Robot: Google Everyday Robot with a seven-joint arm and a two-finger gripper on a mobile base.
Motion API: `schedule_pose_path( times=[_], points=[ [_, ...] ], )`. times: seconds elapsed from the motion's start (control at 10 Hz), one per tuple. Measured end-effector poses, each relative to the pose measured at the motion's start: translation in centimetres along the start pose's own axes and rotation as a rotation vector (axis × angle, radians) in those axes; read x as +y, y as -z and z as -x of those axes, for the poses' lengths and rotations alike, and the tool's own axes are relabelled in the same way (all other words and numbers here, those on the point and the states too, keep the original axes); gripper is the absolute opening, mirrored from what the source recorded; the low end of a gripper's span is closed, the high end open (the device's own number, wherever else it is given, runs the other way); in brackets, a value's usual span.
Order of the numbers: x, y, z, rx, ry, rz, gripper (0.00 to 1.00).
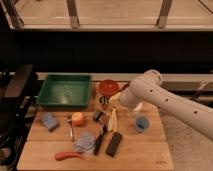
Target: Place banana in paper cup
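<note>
The banana is slim and pale yellow. It lies on the wooden table near the middle, pointing away from me. The white arm reaches in from the right, and my gripper is at its end, well above the table near the paper cup. The paper cup stands right of the banana and is mostly hidden by the arm; only its white lower part shows.
A green tray sits at the back left and a red-orange bowl at the back middle. A small blue cup, a round orange fruit, a black bar, an orange-red carrot-like thing and a blue sponge lie around.
</note>
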Motion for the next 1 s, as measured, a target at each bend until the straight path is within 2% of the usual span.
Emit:
schedule_pose_path(
  times=[0.3, 0.5, 0.7, 1.0],
  points=[
    [-0.2, 0.8, -0.2, 0.02, 0.008, -0.003, 0.78],
    [-1.0, 0.7, -0.2, 0.017, 0.044, 0.011, 0.78],
    [-2.8, -0.2, -0.1, 0.003, 0.13, 0.06, 0.78],
    [-4.3, -1.0, -0.1, -0.008, 0.207, 0.109, 0.78]
  ],
)
